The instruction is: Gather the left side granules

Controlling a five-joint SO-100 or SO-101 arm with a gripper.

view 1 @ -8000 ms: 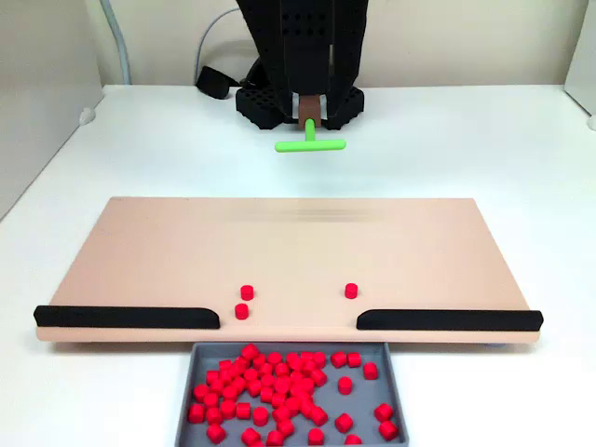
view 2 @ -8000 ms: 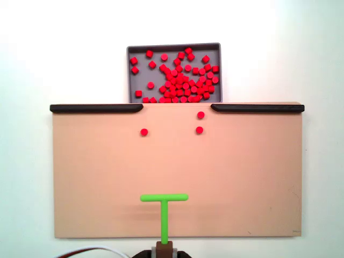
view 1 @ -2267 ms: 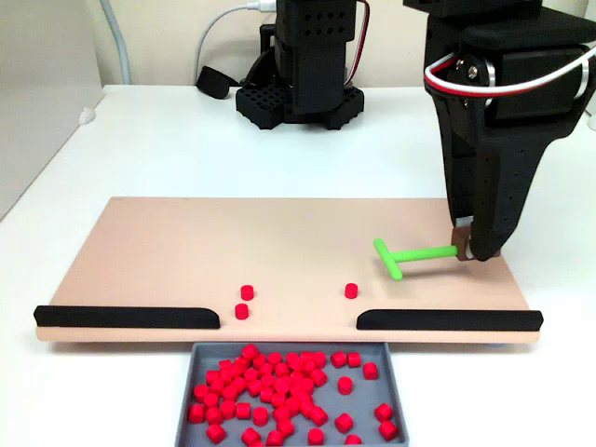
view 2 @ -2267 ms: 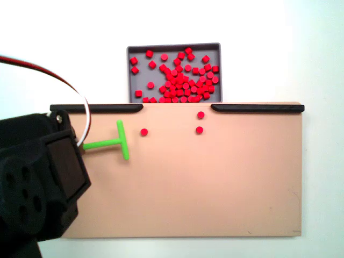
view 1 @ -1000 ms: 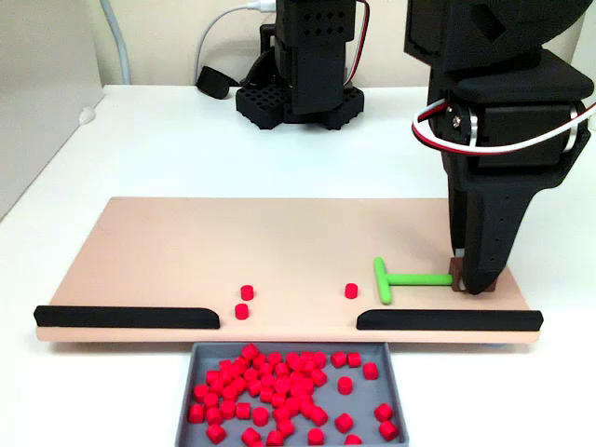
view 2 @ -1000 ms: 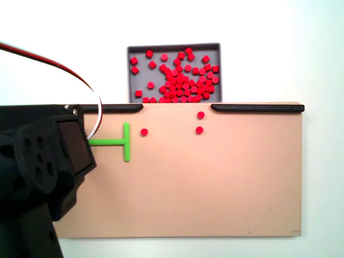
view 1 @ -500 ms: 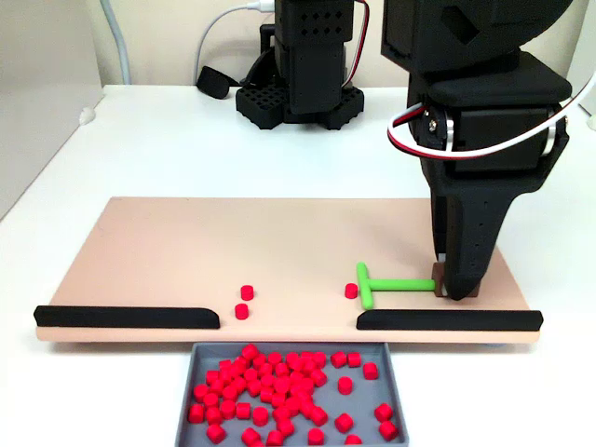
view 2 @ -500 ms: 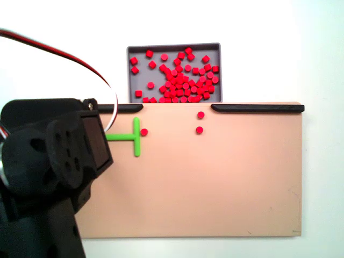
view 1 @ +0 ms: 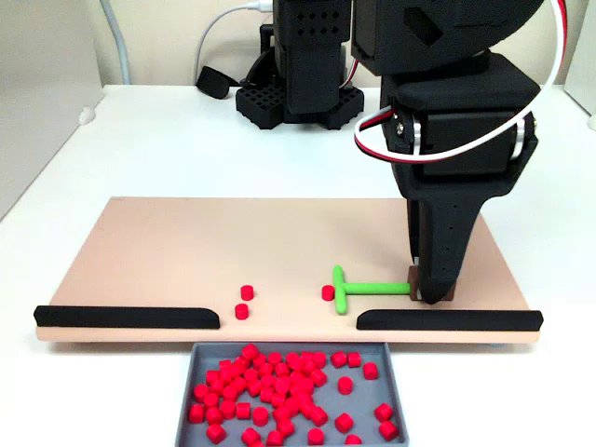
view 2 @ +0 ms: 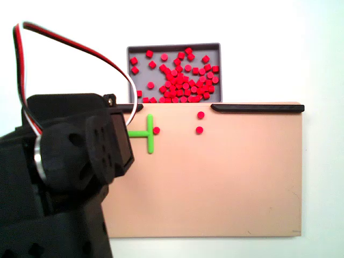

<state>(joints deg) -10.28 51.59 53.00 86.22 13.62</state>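
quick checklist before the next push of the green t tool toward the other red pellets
1. Green T-shaped plastic tool low on the tan board, crossbar leading: ok.
2. Crossbar against the single loose red pellet: ok.
3. Pair of loose red pellets ahead on the board, clear path between: ok.
4. Gap between the two black rails opens onto the grey tray of heaped red pellets: ok.
5. Gripper fingers shut on the tool's stem: ok.

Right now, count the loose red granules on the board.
3: one touching the green T-tool's crossbar; two close together further left in this fixed view. None seem hidden.
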